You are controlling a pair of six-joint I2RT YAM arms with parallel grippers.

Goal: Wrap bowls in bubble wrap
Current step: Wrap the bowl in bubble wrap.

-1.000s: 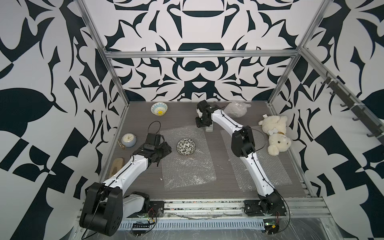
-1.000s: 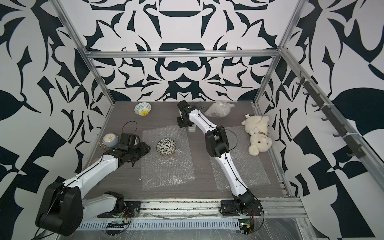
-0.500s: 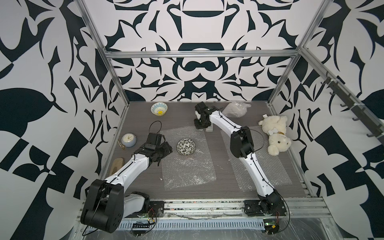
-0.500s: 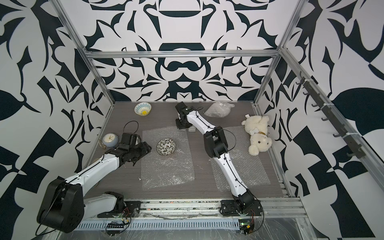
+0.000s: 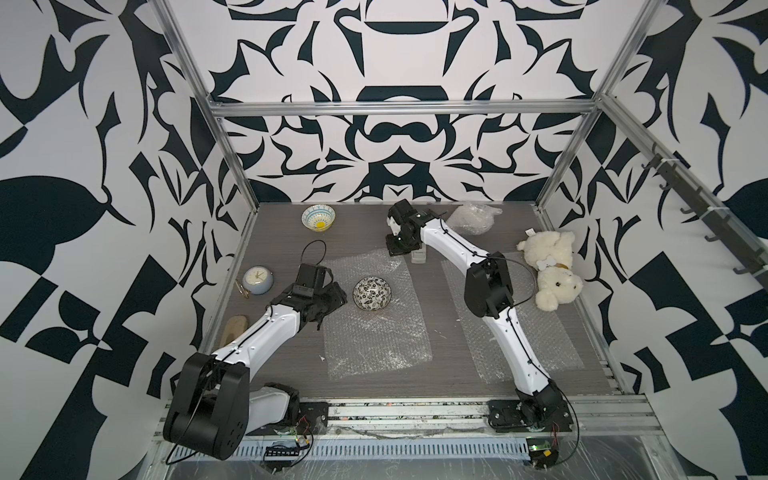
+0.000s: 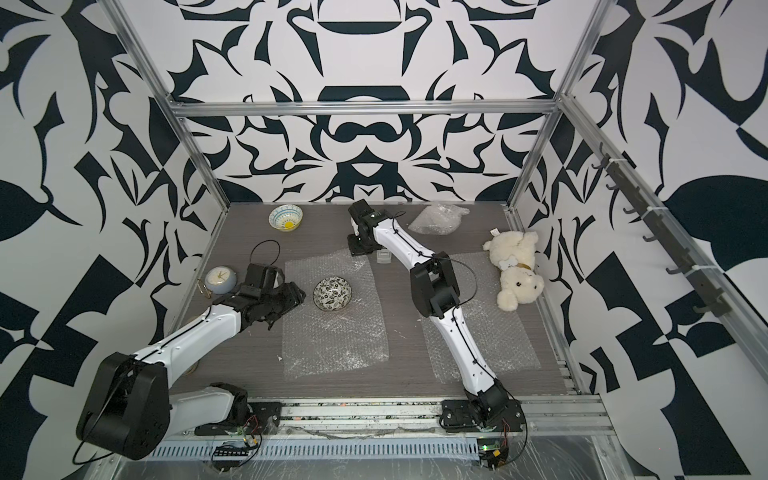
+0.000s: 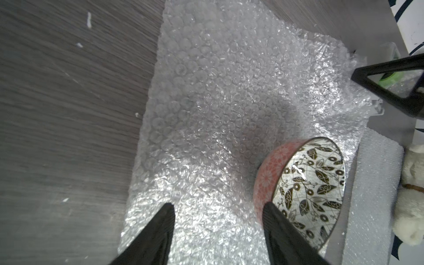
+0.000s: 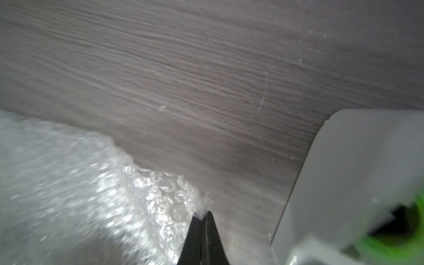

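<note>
- The surface is grey-brown with a fine, straight wood grain.
- The middle bubble wrap sheet is clear and rectangular, pebbled with round cells that glint. It lies flat at the centre.
- A second sheet of the same bubbled plastic lies flat to its right.
- The floral bowl is round, glossy ceramic with black leaves on white inside and a salmon-pink patterned outer wall. It stands upright on the far half of the middle sheet.
- The right tool is clenched on the far right corner of that sheet, with a sliver of plastic pinched between its thin black tips.
- The left tool is released, its tapered black fingers spread above the sheet's left edge. One finger is just beside the bowl's wall, but contact cannot be told.
- A pale blue bowl with a yellow centre stands at the far left on the bare surface.
- A crumpled whitish bundle of bubble wrap lies at the far edge, right of centre.
</note>
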